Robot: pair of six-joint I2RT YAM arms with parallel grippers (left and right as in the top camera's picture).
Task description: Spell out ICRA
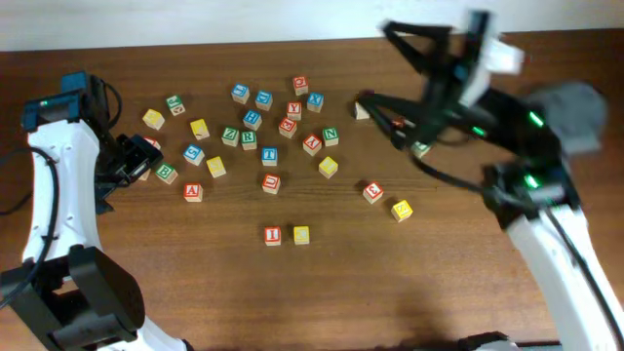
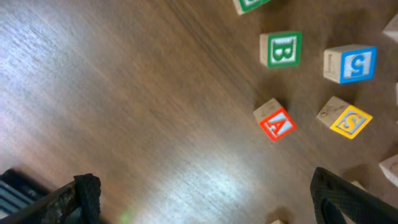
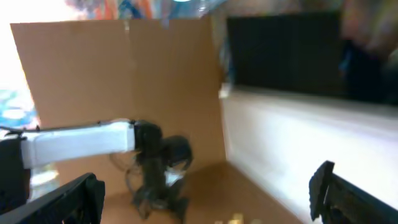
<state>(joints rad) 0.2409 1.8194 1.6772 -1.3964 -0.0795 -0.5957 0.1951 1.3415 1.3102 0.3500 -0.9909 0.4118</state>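
Low in the middle of the wooden table (image 1: 322, 292), red "I" cube (image 1: 272, 235) with yellow "C" cube (image 1: 301, 234) just beside it on the right, in a row. Farther left and well apart from that pair, red "A" cube (image 1: 193, 192); up among the scattered cubes, green "R" cube (image 1: 248, 139). Over bare wood, left gripper (image 2: 202, 180) spread wide, nothing held, the "A" just ahead near a yellow "S" cube (image 2: 345, 118). Raised off the table and blurred, right gripper (image 3: 208, 174) wide apart too, empty, facing a cardboard panel (image 3: 112, 81).
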